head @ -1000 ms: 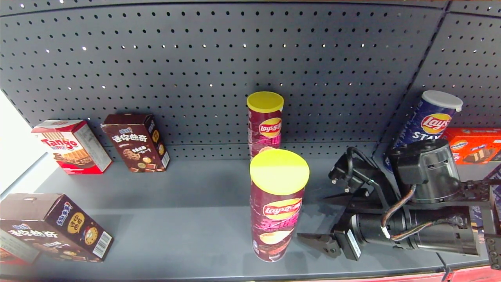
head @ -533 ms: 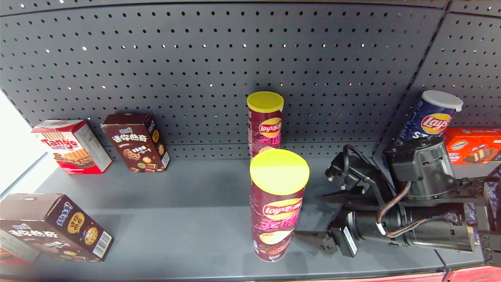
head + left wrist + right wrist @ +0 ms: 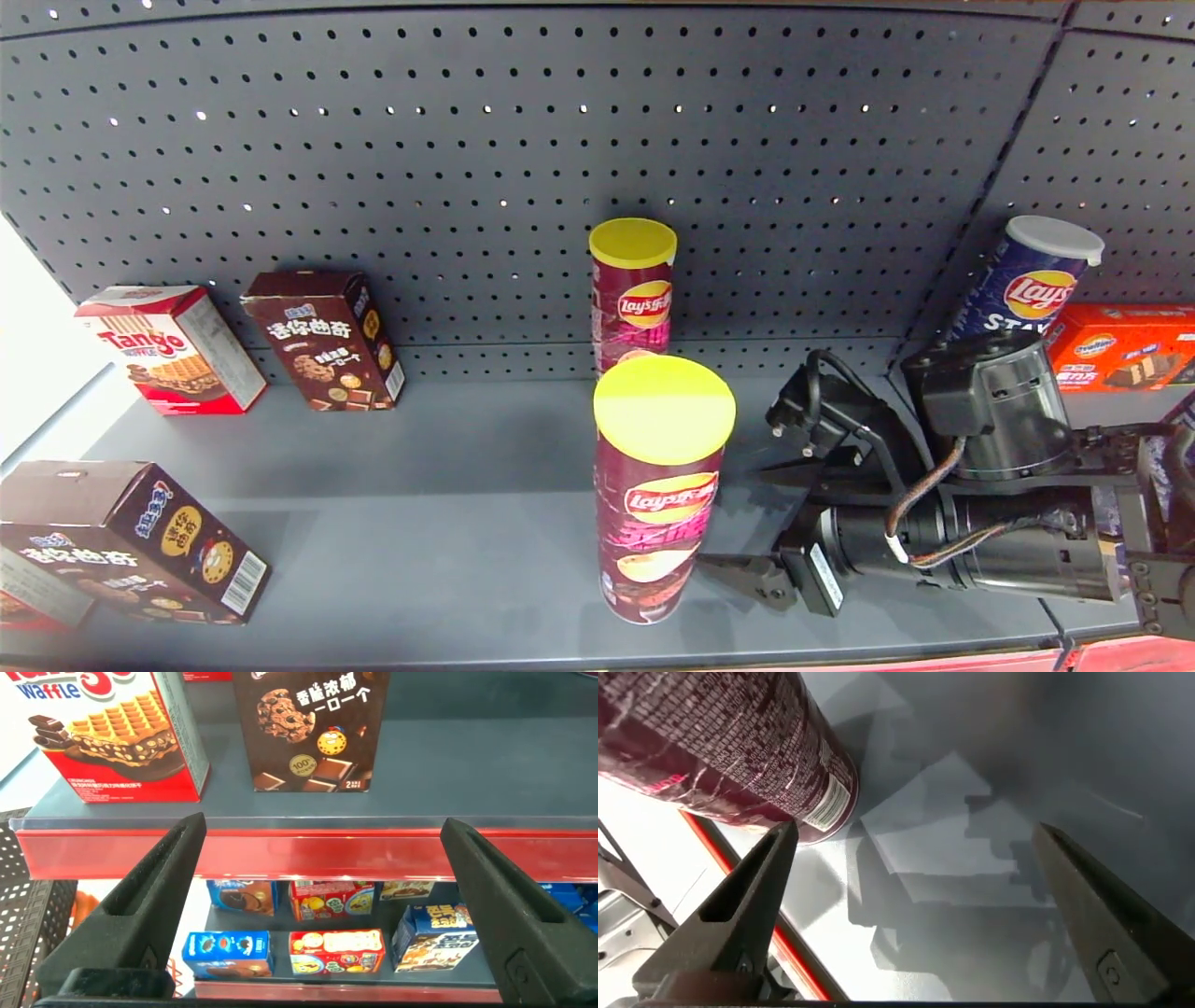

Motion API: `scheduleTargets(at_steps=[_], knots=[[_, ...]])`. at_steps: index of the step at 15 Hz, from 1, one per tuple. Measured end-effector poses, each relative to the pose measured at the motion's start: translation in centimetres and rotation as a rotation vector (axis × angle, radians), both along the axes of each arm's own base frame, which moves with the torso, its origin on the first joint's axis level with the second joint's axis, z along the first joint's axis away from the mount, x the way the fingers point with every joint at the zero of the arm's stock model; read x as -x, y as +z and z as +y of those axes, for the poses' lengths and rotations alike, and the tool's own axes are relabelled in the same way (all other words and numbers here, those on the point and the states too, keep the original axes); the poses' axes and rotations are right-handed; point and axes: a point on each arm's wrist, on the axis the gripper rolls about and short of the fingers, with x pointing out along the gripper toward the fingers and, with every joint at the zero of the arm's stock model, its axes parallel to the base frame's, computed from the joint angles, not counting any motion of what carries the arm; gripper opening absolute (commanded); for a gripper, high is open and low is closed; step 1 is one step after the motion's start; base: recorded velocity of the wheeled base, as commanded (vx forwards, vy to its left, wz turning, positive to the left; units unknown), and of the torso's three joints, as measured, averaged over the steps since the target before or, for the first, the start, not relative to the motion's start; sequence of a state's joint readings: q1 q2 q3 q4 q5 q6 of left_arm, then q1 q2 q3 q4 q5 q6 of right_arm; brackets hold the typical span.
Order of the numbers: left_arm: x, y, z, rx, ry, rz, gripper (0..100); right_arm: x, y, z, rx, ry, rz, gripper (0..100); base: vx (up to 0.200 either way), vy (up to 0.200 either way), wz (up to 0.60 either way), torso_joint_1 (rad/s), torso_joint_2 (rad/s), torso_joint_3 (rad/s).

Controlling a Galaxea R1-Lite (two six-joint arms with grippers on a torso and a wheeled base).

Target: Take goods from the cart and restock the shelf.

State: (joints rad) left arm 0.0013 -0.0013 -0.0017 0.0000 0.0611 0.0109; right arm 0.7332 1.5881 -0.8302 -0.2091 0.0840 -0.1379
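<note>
A maroon chip can [image 3: 658, 495] with a yellow lid stands upright near the front of the grey shelf [image 3: 448, 485]. Another can of the same kind [image 3: 633, 289] stands behind it against the pegboard. My right gripper [image 3: 738, 518] lies low on the shelf just right of the front can, open, with nothing between its fingers. In the right wrist view the can's base [image 3: 738, 747] sits beside one finger of the right gripper [image 3: 915, 831], outside the gap. My left gripper [image 3: 322, 826] is open in front of the shelf's red edge strip [image 3: 318, 851].
A wafer box [image 3: 168, 350] and a cookie box [image 3: 322, 341] stand at the back left, and another cookie box [image 3: 131, 541] lies front left. A blue chip can [image 3: 1022, 280] and an orange box [image 3: 1120, 345] are at the right. Snack boxes [image 3: 327, 943] fill a lower shelf.
My right arm has edged left, bringing the open gripper closer to the front can's base. The cans and boxes have stayed put.
</note>
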Motion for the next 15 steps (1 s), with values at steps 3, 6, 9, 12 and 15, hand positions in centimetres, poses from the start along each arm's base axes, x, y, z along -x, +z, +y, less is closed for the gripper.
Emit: scheduleTargets(at_steps=[3, 6, 9, 12, 15], knots=[[0.0, 0.0, 0.0, 0.0, 0.0, 0.0, 100, 0.1, 0.0, -0.2, -0.001, -0.004, 0.0, 100, 0.0, 0.0, 0.0, 0.0, 0.0, 0.0], [0.0, 0.0, 0.0, 0.0, 0.0, 0.0, 100, 0.2, 1.0, -0.6, -0.033, -0.013, -0.037, 100, 0.0, 0.0, 0.0, 0.0, 0.0, 0.0], [0.0, 0.0, 0.0, 0.0, -0.001, 0.0, 100, 1.3, 3.1, -1.7, -0.094, -0.022, -0.1, 100, 0.0, 0.0, 0.0, 0.0, 0.0, 0.0], [0.0, 0.0, 0.0, 0.0, -0.001, 0.0, 100, 4.0, 5.0, -4.5, -0.159, -0.038, -0.167, 100, 0.0, 0.0, 0.0, 0.0, 0.0, 0.0], [0.0, 0.0, 0.0, 0.0, -0.003, 0.0, 100, 8.2, 4.5, -8.3, -0.197, -0.042, -0.206, 100, 0.0, 0.0, 0.0, 0.0, 0.0, 0.0]])
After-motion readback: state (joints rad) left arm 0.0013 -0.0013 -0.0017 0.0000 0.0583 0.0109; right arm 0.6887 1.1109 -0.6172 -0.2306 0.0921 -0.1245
